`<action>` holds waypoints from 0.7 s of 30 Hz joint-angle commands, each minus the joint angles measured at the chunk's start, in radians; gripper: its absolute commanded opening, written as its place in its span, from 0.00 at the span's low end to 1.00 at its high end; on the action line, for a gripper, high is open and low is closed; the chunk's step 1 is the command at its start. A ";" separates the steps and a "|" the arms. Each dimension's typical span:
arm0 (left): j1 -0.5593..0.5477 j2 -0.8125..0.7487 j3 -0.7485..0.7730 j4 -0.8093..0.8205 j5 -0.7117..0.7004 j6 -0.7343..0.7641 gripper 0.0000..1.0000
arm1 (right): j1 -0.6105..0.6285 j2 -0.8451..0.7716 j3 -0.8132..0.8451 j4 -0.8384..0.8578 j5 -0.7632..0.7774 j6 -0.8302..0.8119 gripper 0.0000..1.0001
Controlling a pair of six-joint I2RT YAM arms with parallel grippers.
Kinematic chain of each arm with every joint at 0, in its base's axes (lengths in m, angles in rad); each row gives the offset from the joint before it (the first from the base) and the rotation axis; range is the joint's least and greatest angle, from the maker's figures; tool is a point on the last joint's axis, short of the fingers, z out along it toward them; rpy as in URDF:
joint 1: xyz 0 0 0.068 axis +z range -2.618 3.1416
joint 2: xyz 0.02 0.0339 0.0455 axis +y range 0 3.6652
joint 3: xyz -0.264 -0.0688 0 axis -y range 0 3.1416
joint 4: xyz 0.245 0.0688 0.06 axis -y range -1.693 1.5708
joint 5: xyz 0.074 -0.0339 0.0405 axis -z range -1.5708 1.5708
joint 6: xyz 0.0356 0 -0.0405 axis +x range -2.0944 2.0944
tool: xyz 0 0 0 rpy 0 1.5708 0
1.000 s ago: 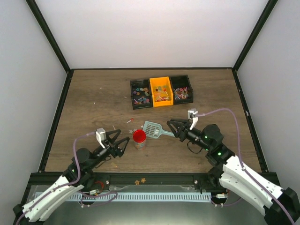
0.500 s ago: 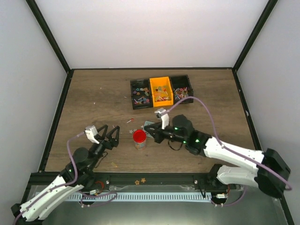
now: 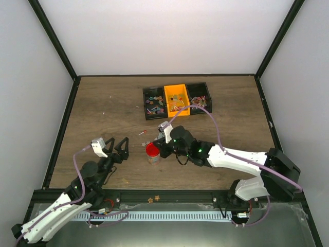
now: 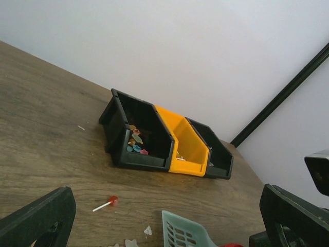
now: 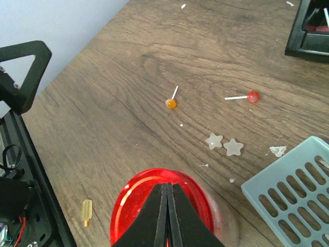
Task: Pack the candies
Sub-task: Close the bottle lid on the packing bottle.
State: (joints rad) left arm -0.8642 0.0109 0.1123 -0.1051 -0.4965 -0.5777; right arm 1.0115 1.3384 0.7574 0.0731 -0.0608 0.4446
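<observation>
The wooden table (image 3: 103, 108) was closed in by white walls (image 3: 164, 36) and black frame posts (image 3: 54, 38) at the top corners of the overhead view. Broad bare wood lay at the left and right of the frame. At upper centre stood a row of three bins, touching: a black bin (image 3: 153, 102), an orange bin (image 3: 177, 100) and another black bin (image 3: 199, 98). All held mixed-colour candies (image 3: 153, 100). In the right wrist view, an orange lollipop (image 5: 171, 103), a red lollipop (image 5: 252, 95) and two white stars (image 5: 224, 144) lay loose above the red lid (image 5: 133, 206). The teal scoop (image 5: 288, 180) lay at lower right. The right gripper (image 5: 167, 188) was pressed together over the lid; contact could not be told. The left gripper (image 3: 117, 145) was spread wide at lower left, apart from the lid.
</observation>
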 commanded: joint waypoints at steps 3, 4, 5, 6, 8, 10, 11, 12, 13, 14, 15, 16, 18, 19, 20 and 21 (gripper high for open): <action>-0.003 -0.006 -0.005 -0.009 -0.009 -0.007 1.00 | -0.043 0.017 -0.021 0.058 -0.018 -0.006 0.01; -0.004 -0.006 -0.006 -0.010 -0.006 -0.008 1.00 | -0.047 0.022 -0.028 0.065 -0.024 -0.004 0.01; -0.004 -0.006 -0.006 -0.009 -0.004 -0.008 1.00 | -0.049 0.028 -0.033 0.072 -0.027 -0.001 0.01; -0.004 -0.006 -0.006 -0.008 -0.002 -0.009 1.00 | -0.050 0.035 -0.037 0.080 -0.030 0.001 0.01; -0.004 -0.006 -0.009 -0.007 0.001 -0.007 1.00 | -0.051 0.041 -0.043 0.088 -0.041 0.004 0.01; -0.004 -0.006 -0.010 -0.008 0.004 -0.008 1.00 | -0.051 0.038 -0.042 0.091 -0.054 0.006 0.01; -0.003 -0.006 -0.011 -0.009 0.005 -0.009 1.00 | -0.051 0.025 -0.041 0.094 -0.057 0.007 0.01; -0.004 -0.006 -0.011 -0.010 0.006 -0.010 1.00 | -0.051 0.012 -0.043 0.099 -0.060 0.008 0.01; -0.004 -0.006 -0.012 -0.011 0.008 -0.011 1.00 | -0.052 -0.005 -0.045 0.101 -0.060 0.008 0.01; -0.004 -0.006 -0.013 -0.010 0.009 -0.011 1.00 | -0.051 -0.021 -0.043 0.097 -0.053 0.008 0.01; -0.003 -0.006 -0.011 -0.009 0.012 -0.011 1.00 | -0.051 -0.034 -0.040 0.093 -0.048 0.008 0.01; -0.004 -0.006 -0.012 -0.008 0.013 -0.010 1.00 | -0.051 -0.045 -0.037 0.089 -0.043 0.005 0.01; -0.002 -0.006 -0.013 -0.006 0.015 -0.010 1.00 | -0.051 -0.064 -0.029 0.082 -0.040 0.000 0.01; -0.003 -0.006 -0.013 -0.005 0.015 -0.010 1.00 | -0.051 -0.068 -0.026 0.081 -0.048 0.000 0.01; -0.003 -0.007 -0.014 -0.004 0.015 -0.010 1.00 | -0.050 -0.067 -0.022 0.085 -0.059 -0.001 0.01; -0.003 -0.006 -0.015 -0.002 0.015 -0.008 1.00 | -0.051 -0.060 -0.019 0.092 -0.071 -0.002 0.01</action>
State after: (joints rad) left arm -0.8642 0.0109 0.1116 -0.1146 -0.4881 -0.5835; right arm 0.9634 1.2945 0.7132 0.1429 -0.1120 0.4500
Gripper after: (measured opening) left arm 0.999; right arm 0.013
